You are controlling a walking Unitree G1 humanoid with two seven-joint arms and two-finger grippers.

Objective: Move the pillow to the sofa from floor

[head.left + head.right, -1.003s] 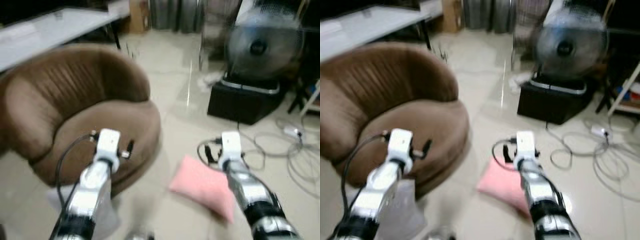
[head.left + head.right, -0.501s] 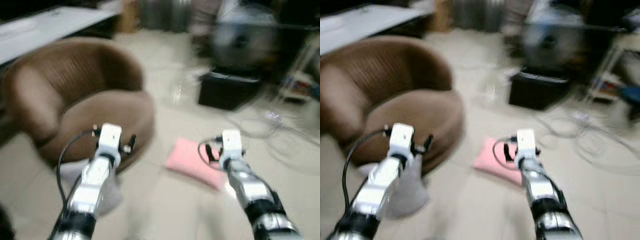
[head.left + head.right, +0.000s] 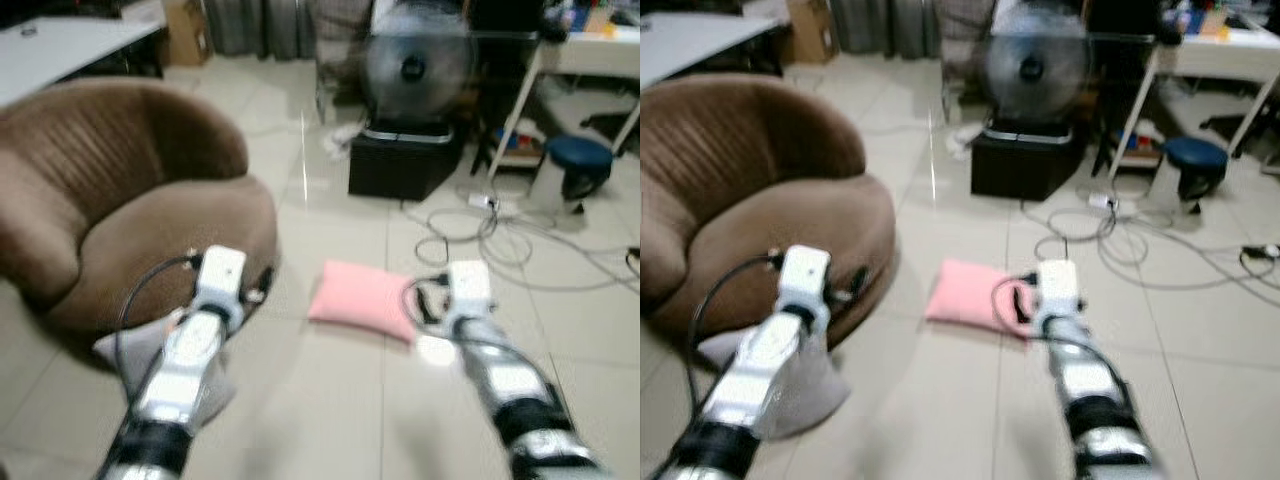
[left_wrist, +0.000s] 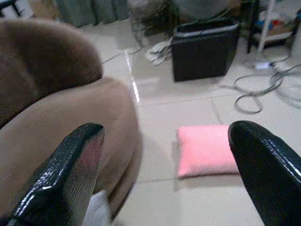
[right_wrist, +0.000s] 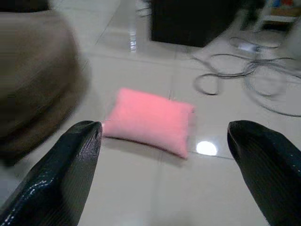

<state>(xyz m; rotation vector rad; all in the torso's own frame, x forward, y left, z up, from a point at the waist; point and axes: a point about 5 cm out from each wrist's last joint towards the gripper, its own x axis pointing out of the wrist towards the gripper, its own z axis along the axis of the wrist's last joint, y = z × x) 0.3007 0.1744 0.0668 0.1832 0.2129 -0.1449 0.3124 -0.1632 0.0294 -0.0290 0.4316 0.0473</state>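
- Pale glossy floor tiles (image 3: 330,400) catch a bright light reflection.
- A standing fan (image 3: 412,70) sits on a black box (image 3: 404,165).
- Cables (image 3: 500,235) sprawl beside it.
- A blue stool (image 3: 580,160) stands under a white table (image 3: 590,50).
- A cardboard box (image 3: 185,30) stands at the back.

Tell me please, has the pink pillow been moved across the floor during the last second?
No. The pillow lies on the floor tiles beside the brown sofa, as before, below the black box; the camera shifted instead.

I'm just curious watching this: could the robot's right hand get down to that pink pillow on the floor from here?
Probably yes: the right hand is open and faces the pink pillow, with bare floor between them. It is not touching yet.
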